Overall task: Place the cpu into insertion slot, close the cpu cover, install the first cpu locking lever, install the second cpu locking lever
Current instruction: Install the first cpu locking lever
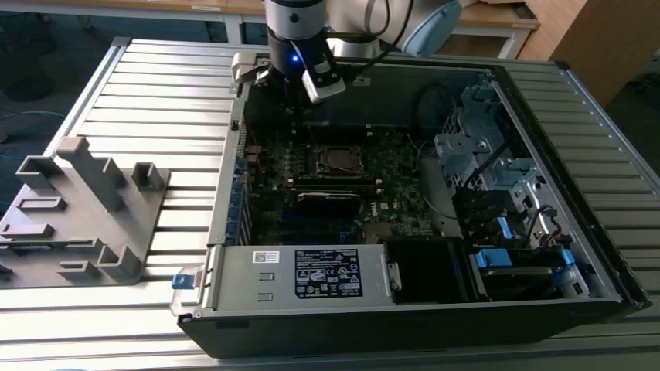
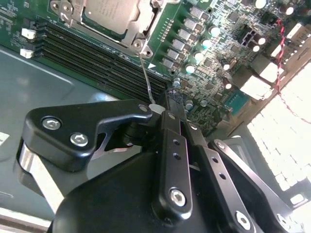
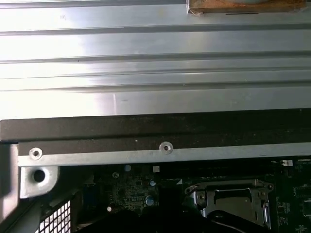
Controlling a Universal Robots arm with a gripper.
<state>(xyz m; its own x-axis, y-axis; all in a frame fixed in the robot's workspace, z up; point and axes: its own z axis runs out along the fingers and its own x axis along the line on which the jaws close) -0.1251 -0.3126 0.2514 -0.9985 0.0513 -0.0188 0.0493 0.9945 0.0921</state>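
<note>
The black claw (image 2: 158, 108) is found closed, pinched on the free end of a thin silver wire locking lever (image 2: 147, 80) raised off the dark green circuit board (image 2: 218, 63). The small square cpu (image 2: 109, 12), dull grey metal on top, is seated in the silver-rimmed insertion slot (image 1: 339, 159) under the thin silver cpu cover (image 2: 142, 30), laid flat. A white printed label (image 1: 328, 277) is noted on the silver box (image 1: 256, 280); its writing cannot be read.
</note>
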